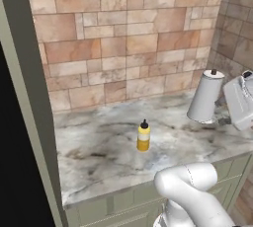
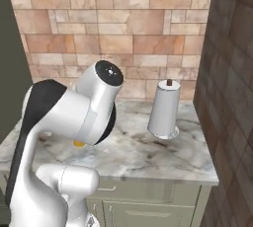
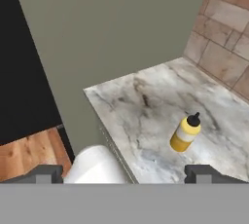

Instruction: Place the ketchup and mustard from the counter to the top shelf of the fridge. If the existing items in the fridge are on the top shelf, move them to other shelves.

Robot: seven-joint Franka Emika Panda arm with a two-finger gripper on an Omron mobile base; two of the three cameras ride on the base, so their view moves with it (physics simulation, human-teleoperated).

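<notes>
The mustard stands upright on the tabletop, a grey-white marbled slab with darker smudges, roughly midway between the back wall and the front edge. In the hand view it sits ahead of the pincer, nearer its right fingertip and well apart from it; both tips stand far apart with nothing between them, so the pincer is open and holds nothing. In the right base view only a sliver of yellow shows beneath the arm's big white joint, probably the same bottle.

A paper towel roll on a stand rests toward the right end of the slab, close to the corner where the back wall of tan and pinkish stone tiles meets a darker tiled side wall. Pale grey-green cabinets run under the slab. At the slab's left end rises a tall grey-green panel, with black beyond it. The hand view catches a patch of wooden floor below that end.
</notes>
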